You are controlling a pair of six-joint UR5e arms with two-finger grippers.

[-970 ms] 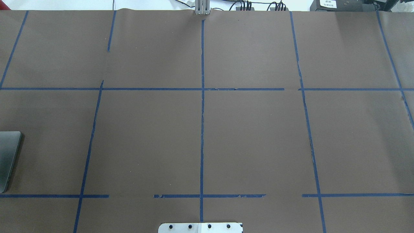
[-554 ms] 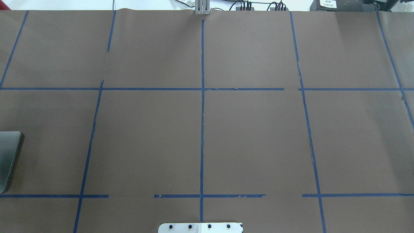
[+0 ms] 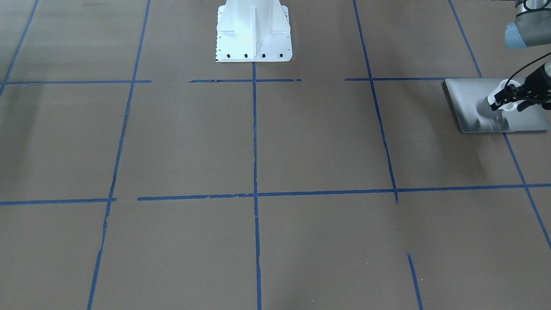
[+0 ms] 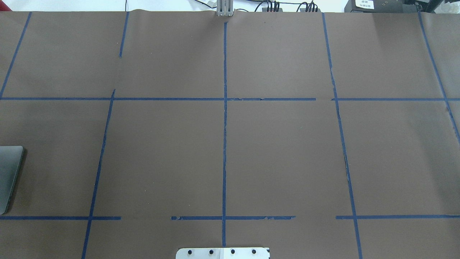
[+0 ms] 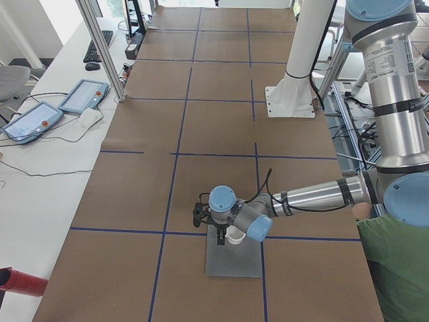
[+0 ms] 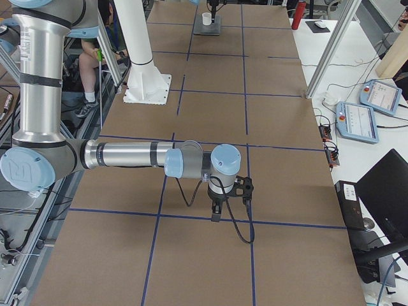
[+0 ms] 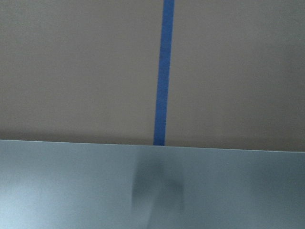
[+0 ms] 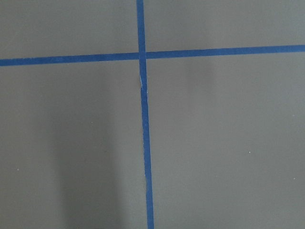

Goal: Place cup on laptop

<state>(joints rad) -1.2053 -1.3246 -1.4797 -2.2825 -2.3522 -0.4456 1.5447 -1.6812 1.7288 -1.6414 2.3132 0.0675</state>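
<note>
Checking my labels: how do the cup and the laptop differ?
The cup is white, small and upright; the laptop is silver-grey, much larger and flat. The left gripper holds the cup; the laptop lies free on the table. Both are at the robot's left.

The overhead camera is looking forward and down from the robot-side edge of the brown paper-covered counter (image 4: 287, 151), clipping a flat silver-grey laptop (image 4: 9, 176) at the left end. The front-facing camera is facing back from the opposite edge. Side cameras are looking along from both ends, sharing that laptop and a small white mug (image 5: 234, 235). Both wrist cameras are peering straight down from close by.
</note>
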